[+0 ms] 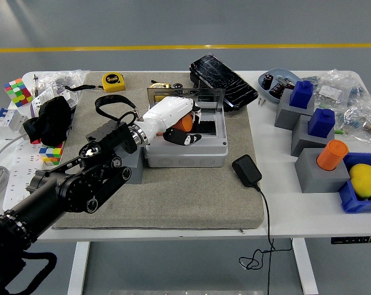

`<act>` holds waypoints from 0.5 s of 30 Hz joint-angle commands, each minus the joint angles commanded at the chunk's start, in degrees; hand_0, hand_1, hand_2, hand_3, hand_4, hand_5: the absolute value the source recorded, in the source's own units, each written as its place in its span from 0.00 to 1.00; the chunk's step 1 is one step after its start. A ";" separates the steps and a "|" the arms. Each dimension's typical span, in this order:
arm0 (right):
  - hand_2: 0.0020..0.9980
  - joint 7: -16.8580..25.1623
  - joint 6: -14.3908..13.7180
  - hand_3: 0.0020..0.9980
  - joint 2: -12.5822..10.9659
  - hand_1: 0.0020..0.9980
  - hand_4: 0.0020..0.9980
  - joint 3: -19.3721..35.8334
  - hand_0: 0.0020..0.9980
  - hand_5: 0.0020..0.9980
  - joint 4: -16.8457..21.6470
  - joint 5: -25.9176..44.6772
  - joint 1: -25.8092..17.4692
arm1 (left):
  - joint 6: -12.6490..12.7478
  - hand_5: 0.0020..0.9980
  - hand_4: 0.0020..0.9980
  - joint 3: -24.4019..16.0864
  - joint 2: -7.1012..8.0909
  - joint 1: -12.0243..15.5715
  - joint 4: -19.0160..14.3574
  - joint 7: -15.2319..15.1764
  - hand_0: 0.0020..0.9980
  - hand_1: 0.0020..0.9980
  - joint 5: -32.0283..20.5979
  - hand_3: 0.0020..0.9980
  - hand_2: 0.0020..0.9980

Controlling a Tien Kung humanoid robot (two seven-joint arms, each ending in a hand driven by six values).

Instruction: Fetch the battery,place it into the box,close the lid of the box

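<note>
An orange cylindrical battery shows partly under my left hand, whose black fingers curl around it. The hand hangs over the left part of the open grey box on the beige mat. I cannot tell whether the battery touches the box's floor. The box's clear lid stands upright at its far edge. My left arm comes in from the lower left and hides the box's left wall. A second orange battery stands on a grey block at the right.
A grey block sits against the box's left side. A black charger and its cable lie right of the box, a black plastic-wrapped package behind it. Blue blocks on grey stands, a lemon and a power strip flank the mat.
</note>
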 joint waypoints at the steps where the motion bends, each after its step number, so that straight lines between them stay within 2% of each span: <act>1: 0.67 0.00 -0.01 0.57 -0.01 0.64 0.99 0.01 0.63 0.50 0.00 0.00 0.02 | 0.04 0.00 0.97 0.03 0.00 -0.07 0.01 -0.07 0.25 0.30 -0.03 0.36 0.30; 6: 0.67 -0.05 -0.05 0.57 -0.12 0.64 0.99 0.05 0.63 0.50 0.00 0.01 0.07 | 0.57 0.00 0.97 0.31 0.00 -0.09 -0.12 -0.97 0.25 0.30 -0.45 0.36 0.30; 7: 0.67 -0.06 -0.05 0.57 -0.12 0.64 0.99 0.05 0.63 0.50 0.00 -0.01 0.06 | 0.67 0.08 1.00 0.36 0.00 -0.05 -0.11 -1.15 0.32 0.49 -0.60 0.44 0.38; 12: 0.67 -0.09 -0.01 0.57 -0.04 0.64 0.99 -0.04 0.63 0.50 0.00 -0.04 0.02 | 1.17 0.08 1.00 0.53 0.00 0.16 -0.18 -2.27 0.32 0.49 -1.25 0.44 0.38; 13: 0.67 -0.06 0.00 0.57 -0.02 0.64 0.99 -0.12 0.63 0.50 0.00 0.03 0.03 | 1.10 0.35 1.00 0.45 0.00 0.21 -0.27 -2.43 0.41 0.61 -1.43 0.64 0.51; 15: 0.67 0.00 0.03 0.57 -0.01 0.64 0.99 -0.34 0.63 0.50 0.00 0.19 0.06 | 1.07 0.35 1.00 0.30 0.00 0.31 -0.29 -2.77 0.41 0.61 -1.72 0.64 0.51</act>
